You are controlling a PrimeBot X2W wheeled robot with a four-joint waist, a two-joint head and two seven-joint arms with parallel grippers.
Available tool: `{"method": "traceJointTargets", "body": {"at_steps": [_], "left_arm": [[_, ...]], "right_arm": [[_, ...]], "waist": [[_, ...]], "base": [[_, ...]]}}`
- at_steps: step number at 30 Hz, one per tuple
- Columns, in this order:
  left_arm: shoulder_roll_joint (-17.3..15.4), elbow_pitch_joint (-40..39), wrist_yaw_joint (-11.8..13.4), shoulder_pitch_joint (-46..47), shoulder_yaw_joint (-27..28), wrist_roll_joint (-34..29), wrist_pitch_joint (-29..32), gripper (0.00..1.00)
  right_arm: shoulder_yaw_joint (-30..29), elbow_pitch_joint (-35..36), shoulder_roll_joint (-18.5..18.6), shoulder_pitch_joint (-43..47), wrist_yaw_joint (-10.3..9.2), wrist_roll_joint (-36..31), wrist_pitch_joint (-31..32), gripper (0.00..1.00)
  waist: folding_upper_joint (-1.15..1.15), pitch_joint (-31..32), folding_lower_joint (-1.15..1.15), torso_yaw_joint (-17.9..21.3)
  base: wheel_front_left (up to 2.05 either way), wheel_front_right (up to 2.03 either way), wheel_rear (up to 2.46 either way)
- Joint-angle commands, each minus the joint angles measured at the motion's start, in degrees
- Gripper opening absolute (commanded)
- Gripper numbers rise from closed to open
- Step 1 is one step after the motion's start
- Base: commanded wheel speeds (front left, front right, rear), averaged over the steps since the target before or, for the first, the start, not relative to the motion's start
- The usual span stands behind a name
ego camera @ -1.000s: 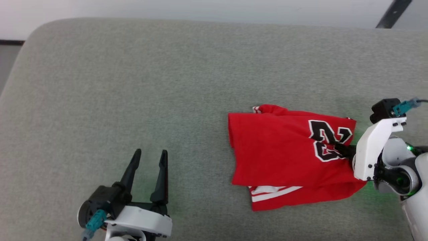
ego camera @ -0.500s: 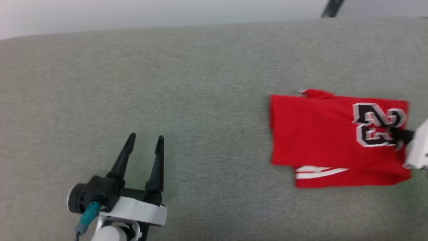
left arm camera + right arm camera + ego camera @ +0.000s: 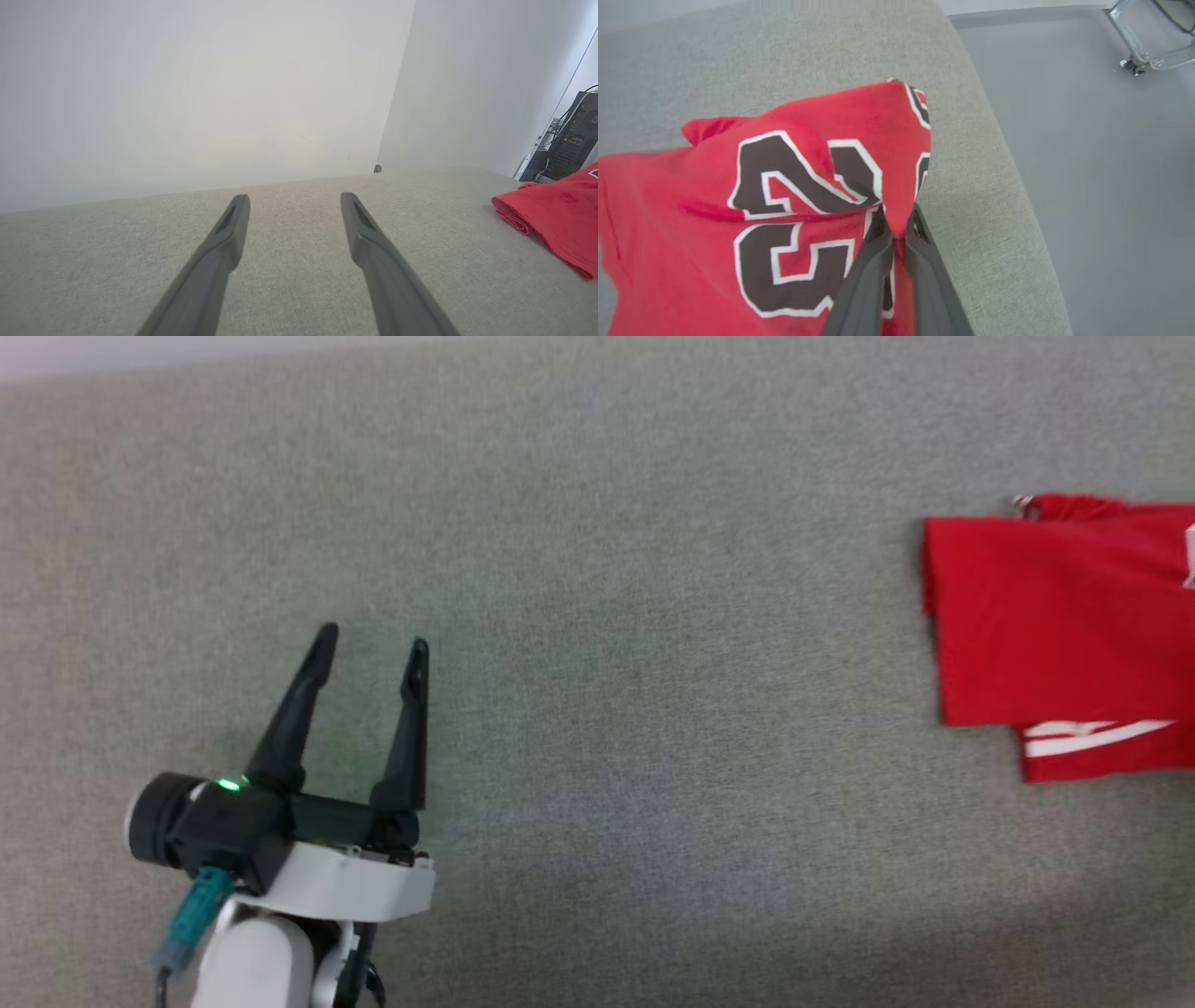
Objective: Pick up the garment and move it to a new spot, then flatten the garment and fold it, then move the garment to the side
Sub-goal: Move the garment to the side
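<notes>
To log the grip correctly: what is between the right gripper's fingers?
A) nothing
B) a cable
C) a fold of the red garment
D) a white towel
C: the right wrist view shows the right gripper shut on a raised fold of the garment beside its black number.
</notes>
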State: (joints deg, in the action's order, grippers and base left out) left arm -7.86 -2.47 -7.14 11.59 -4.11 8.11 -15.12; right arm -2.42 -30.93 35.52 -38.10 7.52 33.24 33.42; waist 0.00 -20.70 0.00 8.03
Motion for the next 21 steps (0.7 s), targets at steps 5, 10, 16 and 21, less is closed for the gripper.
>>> {"method": "traceJointTargets", "body": {"at_steps": [5, 10, 16, 21], "left_arm": [[-0.9, -2.6, -0.3, 0.9, 0.5, -0.5, 0.0, 1.00], [-1.4, -4.2, -0.3, 1.4, 0.5, -0.6, 0.0, 1.00], [-1.6, -4.9, 0.1, 1.7, 1.1, -0.5, 0.0, 1.00], [-1.6, -5.4, 0.2, 2.1, 1.0, -0.8, 0.0, 1.00]], "right_arm": [[-0.5, -2.1, 2.7, -4.9, -0.07, -5.8, -2.5, 0.00], [-0.6, -6.0, 3.7, -9.0, -0.07, -12.2, -5.3, 0.00], [-0.4, -11.2, 1.7, -11.6, -0.07, -16.4, -6.7, 0.00], [-1.6, -15.4, 1.0, -12.5, -0.07, -19.7, -8.5, 0.00]], "waist": [[0.00, -3.8, 0.00, -1.9], [0.00, -5.6, 0.00, -3.3], [0.00, -6.5, 0.00, -3.9], [0.00, -6.8, 0.00, -4.1]], "base": [[0.00, 0.00, 0.00], [0.00, 0.00, 0.00], [0.00, 0.00, 0.00], [0.00, 0.00, 0.00]]}}
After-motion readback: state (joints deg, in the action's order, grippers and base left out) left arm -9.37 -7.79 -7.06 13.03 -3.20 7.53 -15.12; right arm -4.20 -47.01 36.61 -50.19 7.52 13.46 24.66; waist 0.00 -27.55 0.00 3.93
